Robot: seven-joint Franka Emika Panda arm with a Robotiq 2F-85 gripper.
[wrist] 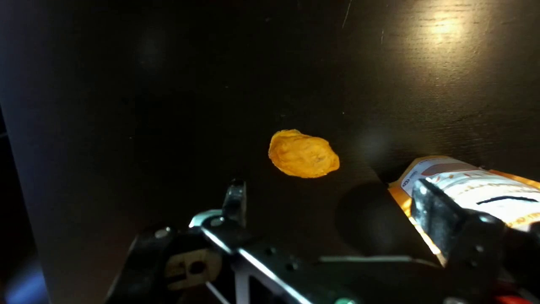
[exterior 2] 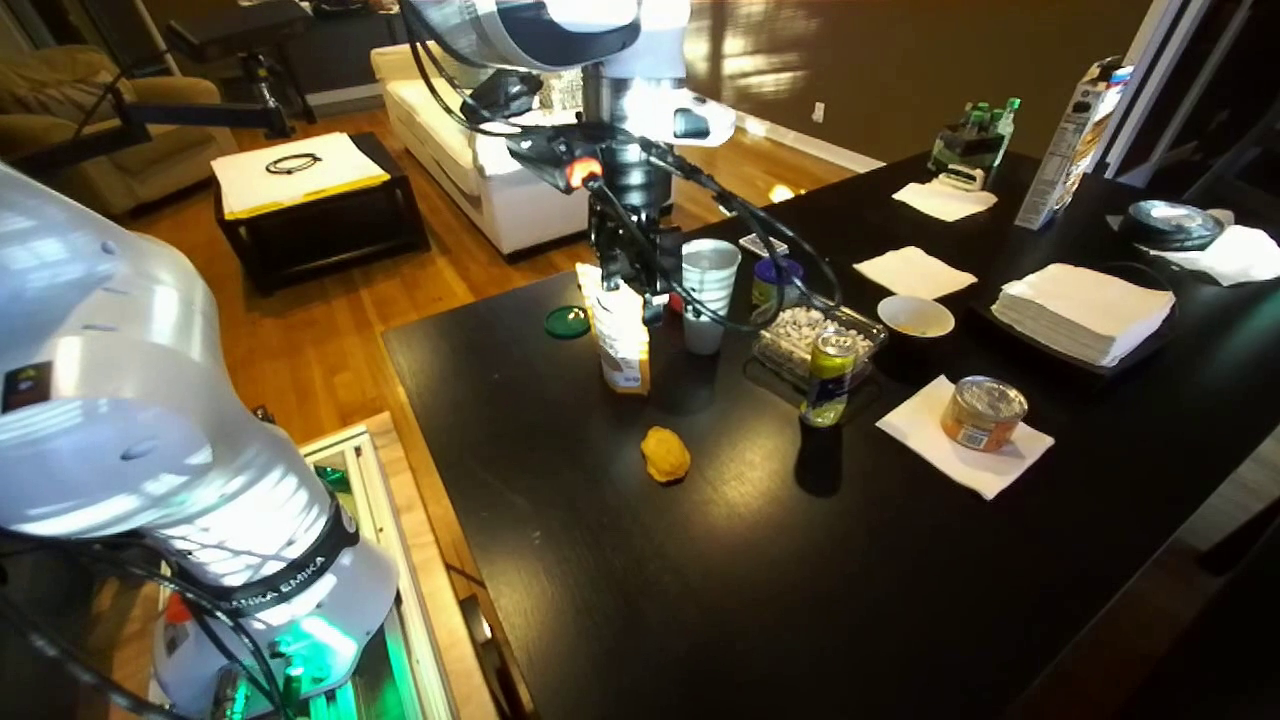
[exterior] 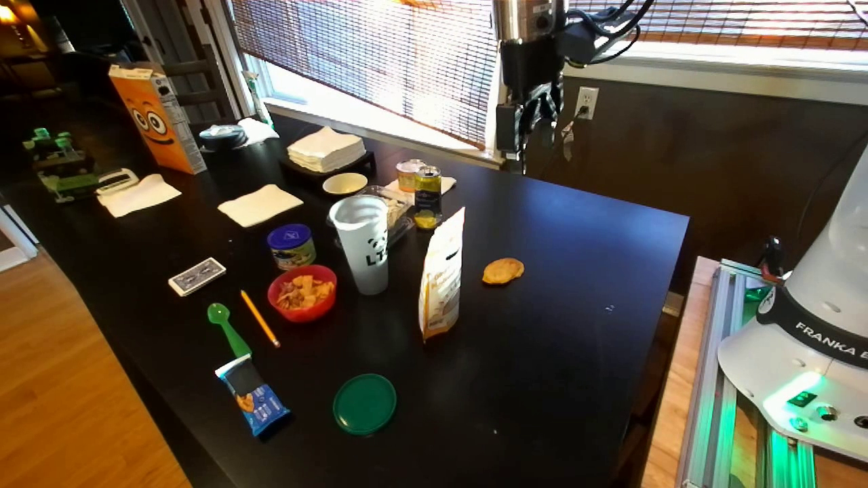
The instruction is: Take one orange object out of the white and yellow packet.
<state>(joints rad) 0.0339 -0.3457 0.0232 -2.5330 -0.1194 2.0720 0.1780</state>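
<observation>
Looking over a dark table (exterior: 542, 393), past an orange box (exterior: 154, 118) near its far end in an exterior view; seeing above the table the gripper (wrist: 331, 207), with jaws spread wide around bare space; finding the white and yellow packet (exterior: 442, 285) upright on the table, near a white cup (exterior: 365, 247) and a red bowl (exterior: 305, 314) of orange-tan bits (exterior: 305, 291); noting, in the wrist view, the orange object (wrist: 303, 155) flat on the table, outside the packet and near it, just past the gap between the jaws
</observation>
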